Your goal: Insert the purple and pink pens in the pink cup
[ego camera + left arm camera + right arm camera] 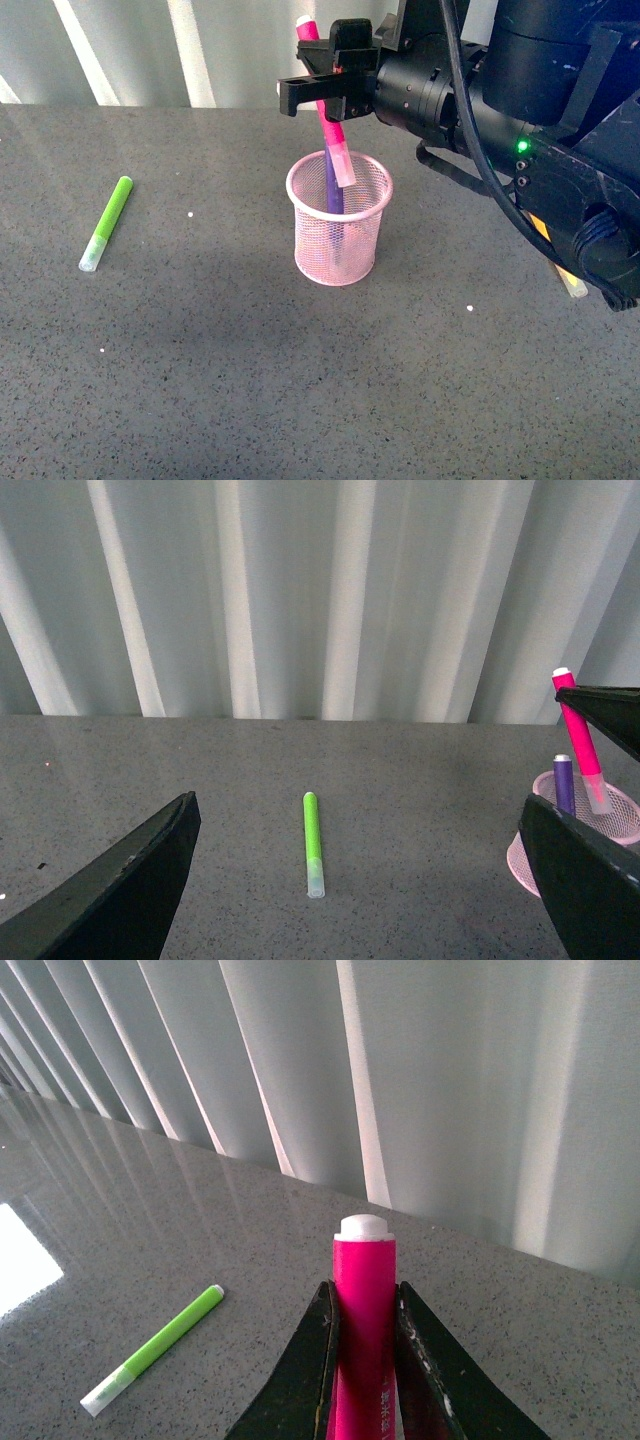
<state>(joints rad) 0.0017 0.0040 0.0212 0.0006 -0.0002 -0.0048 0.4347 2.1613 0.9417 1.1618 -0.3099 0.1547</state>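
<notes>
Right gripper [335,88], black, at about 1 o'clock in the front view, pinching the pink pen [327,110] across its upper barrel. Seen from the right wrist: two dark fingers [312,1375] pressed flat against either side of the magenta barrel, white end cap poking up above them.

Pen tilted, top leaning toward 11 o'clock, clear-capped lower end already inside the rim of the pink cup [339,255]. Tip not yet at the bottom, by the look of it.

Purple pen [333,185] standing inside the cup, leaning against the mesh wall, just beside the pink pen's cap. Touching or not: cannot tell.

Cup: light pink wire mesh, upright, near the centre of a grey speckled table [250,380].

Left gripper [360,880], seen only from its own wrist camera: fingers spread wide, nothing between them, well apart from the cup.

Lime-green pen [106,223] lying flat at 9 o'clock, well apart from the cup. A sliver of a pale yellow pen [573,285] at 3 o'clock, mostly hidden behind the right arm.

Likely handling: pen light, rigid, smooth plastic, prone to slipping or swivelling in a loose pinch. Best hold mid-to-upper barrel, as here, not the clear cap, which may pull off. Cup probably light too, easily tipped by a sideways nudge.
</notes>
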